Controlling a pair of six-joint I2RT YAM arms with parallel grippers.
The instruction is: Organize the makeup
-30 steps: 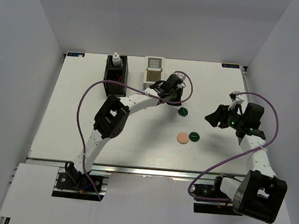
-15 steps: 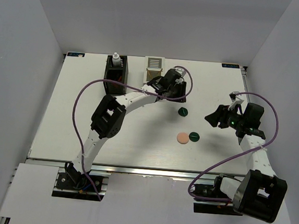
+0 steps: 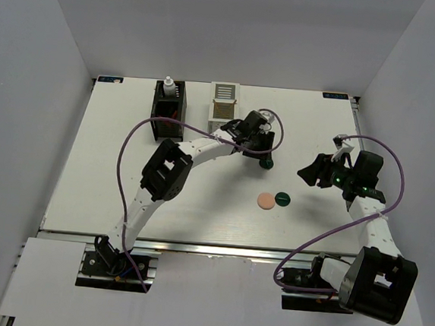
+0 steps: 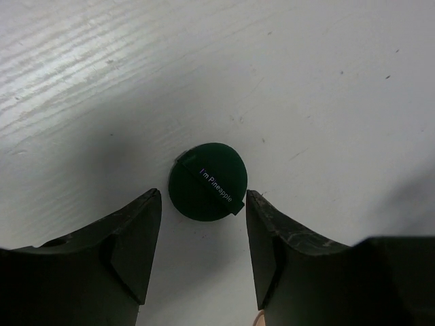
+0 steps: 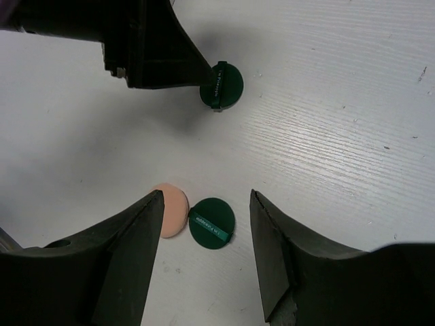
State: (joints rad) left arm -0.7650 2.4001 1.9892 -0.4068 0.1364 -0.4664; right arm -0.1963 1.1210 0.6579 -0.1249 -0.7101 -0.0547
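Shifting toward 5 o'clock from white slatted box [image 3: 224, 102], left gripper [image 4: 202, 198] newly spread astride green disc [image 4: 207, 178], right gripper [image 5: 206, 198] unchanged, spread.

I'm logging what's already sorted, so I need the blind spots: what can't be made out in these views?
- Top view: the black slatted box's contents, too dark and small.
- Top view: the white slatted box's near end, covered by the left arm.
- Top view: the far green disc, partly under the left claw.
- Right wrist view: the peach disc's left edge, behind the right claw.
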